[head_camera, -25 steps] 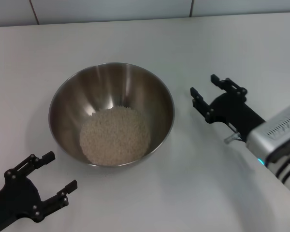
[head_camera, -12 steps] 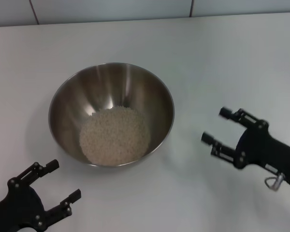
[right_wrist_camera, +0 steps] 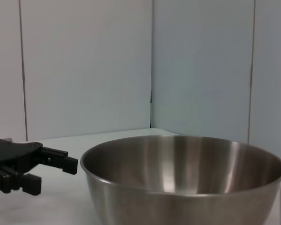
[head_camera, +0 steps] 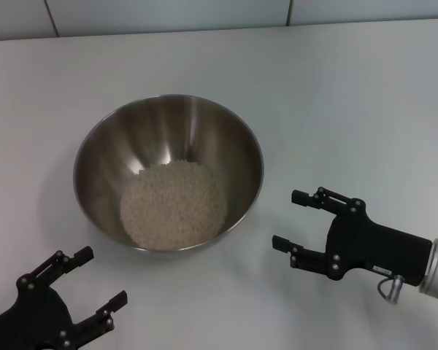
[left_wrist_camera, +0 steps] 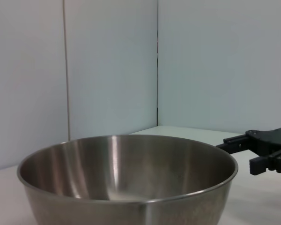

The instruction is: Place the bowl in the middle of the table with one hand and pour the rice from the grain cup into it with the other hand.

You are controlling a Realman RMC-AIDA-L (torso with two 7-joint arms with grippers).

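right end effector (head_camera: 290,219) moved nearer | bowl (head_camera: 168,172) between both | left end effector (head_camera: 98,276), right: spread, empty

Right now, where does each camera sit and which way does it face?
Head view: high on the robot, looking down at the table, the bowl of rice, and both open pincers, left pincer and right pincer.
Left wrist view: low beside the bowl, facing across it to the right pincer.
Right wrist view: low on the opposite side, facing the bowl and left pincer.
All views share the bowl.
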